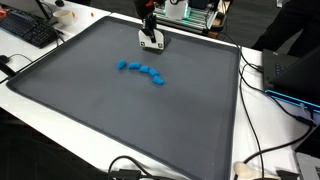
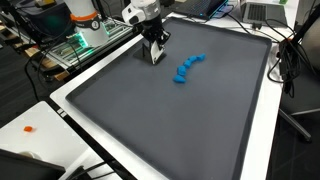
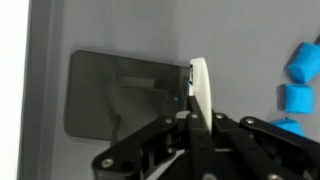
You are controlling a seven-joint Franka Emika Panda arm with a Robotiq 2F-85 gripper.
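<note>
Hanging close to one edge of the grey mat (image 1: pixel 100 110), the claw (image 1: pixel 152 38) is closed on a thin white piece (image 1: pixel 152 44), which sticks out below its fingers in both exterior views (image 2: pixel 156 56). In the wrist view the white piece (image 3: pixel 200 88) shows edge-on, pinched between the two black fingers, and a dark rectangular plate lies on the mat beside it. Whether its lower end touches the mat I cannot tell. A curved row of blue blocks (image 1: pixel 142 71) lies on the mat nearer its middle, apart from the claw; an exterior view shows the same row (image 2: pixel 187 69), and the wrist view catches a few of them at one side (image 3: pixel 303 62). Off the mat, a keyboard (image 1: pixel 28 30) sits on the white worktop (image 1: pixel 270 140)
</note>
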